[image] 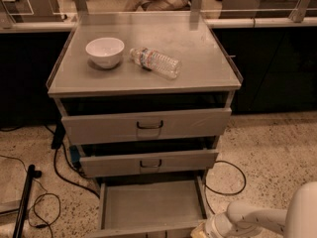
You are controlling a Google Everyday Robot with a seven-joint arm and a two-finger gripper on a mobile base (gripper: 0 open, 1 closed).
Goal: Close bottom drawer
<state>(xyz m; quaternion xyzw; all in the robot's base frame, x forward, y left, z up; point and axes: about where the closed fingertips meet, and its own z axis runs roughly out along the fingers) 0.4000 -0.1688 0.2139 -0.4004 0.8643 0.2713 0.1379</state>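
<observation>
The bottom drawer (pixel 151 205) of the grey cabinet is pulled far out, an empty shallow tray at the bottom middle of the camera view. Its front panel is cut off by the lower edge. My gripper (pixel 200 230) sits at the drawer's front right corner, at the end of the white arm (pixel 257 219) that comes in from the lower right. Most of the gripper is below the picture's edge. The middle drawer (pixel 148 162) and the top drawer (pixel 148 125) are each slightly out.
On the cabinet top (pixel 198 73) stand a white bowl (pixel 104 51) and a lying plastic water bottle (pixel 156 62). Black cables (pixel 59 172) run on the speckled floor at left and a loop lies at right (pixel 228 182). A black pole (pixel 25 202) stands at lower left.
</observation>
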